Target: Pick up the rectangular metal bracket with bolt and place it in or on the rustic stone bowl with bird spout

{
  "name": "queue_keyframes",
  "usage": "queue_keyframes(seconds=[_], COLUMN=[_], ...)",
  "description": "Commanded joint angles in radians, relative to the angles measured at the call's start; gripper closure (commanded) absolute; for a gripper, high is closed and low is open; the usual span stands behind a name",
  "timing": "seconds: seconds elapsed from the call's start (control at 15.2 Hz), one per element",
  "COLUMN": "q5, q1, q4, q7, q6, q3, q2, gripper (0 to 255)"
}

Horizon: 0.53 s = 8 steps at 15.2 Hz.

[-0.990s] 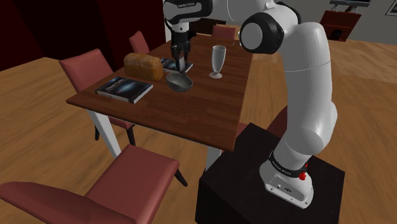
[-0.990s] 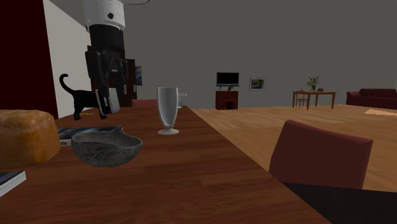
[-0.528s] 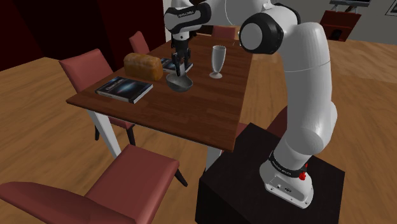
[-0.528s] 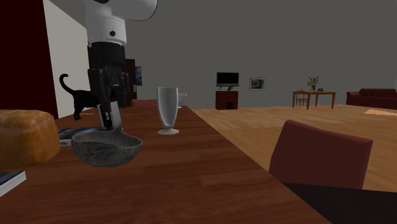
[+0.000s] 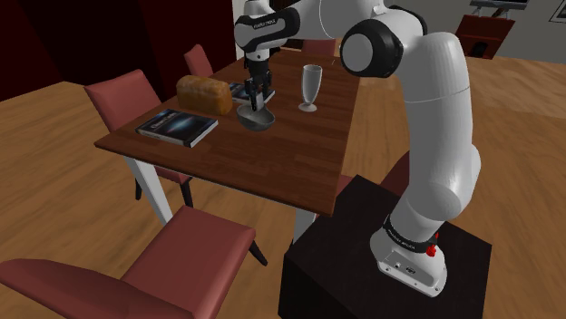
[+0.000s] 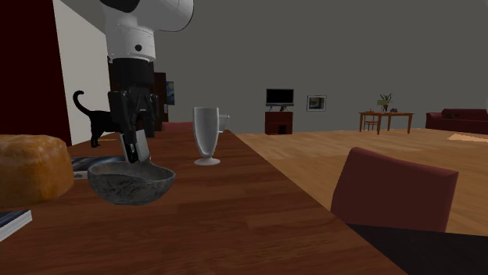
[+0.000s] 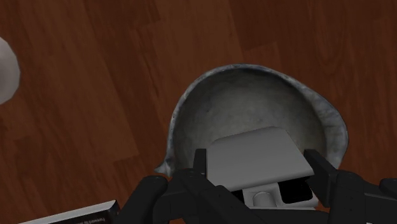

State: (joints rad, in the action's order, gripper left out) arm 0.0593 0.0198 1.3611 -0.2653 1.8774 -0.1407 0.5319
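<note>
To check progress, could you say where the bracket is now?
The bracket hangs clasped in the gripper over the stone bowl, right of the bread loaf in the shoulder view.

Bread loaf [image 5: 203,93]: brown, on the wooden table [image 5: 281,154].
Glass [image 5: 310,87]: upright, apart from loaf.
Book [image 5: 178,127]: flat, near table corner.
Chair [image 5: 195,246]: red, pushed near table.
Cat [image 6: 95,123]: black, in the background.

We are looking at a mottled grey bowl [image 7: 254,102] with a paler rim, a plain light-grey bracket [image 7: 257,153], a black gripper [image 7: 257,164], a red-brown table [image 7: 95,95] showing darker grain, a golden-brown loaf [image 5: 201,94] and dusky-red chairs [image 5: 195,245].
</note>
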Motion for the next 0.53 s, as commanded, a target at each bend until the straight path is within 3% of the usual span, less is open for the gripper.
queue_keyframes(seconds=[0.0,0.07,0.46], q5=[0.0,0.0,-0.001], q1=[0.0,0.0,0.001], q4=[0.0,0.0,-0.027], q7=[0.0,0.0,0.001], q6=[0.0,0.0,-0.031], q3=[0.0,0.0,-0.001], q2=[0.0,0.0,-0.004], gripper=[255,0,0])
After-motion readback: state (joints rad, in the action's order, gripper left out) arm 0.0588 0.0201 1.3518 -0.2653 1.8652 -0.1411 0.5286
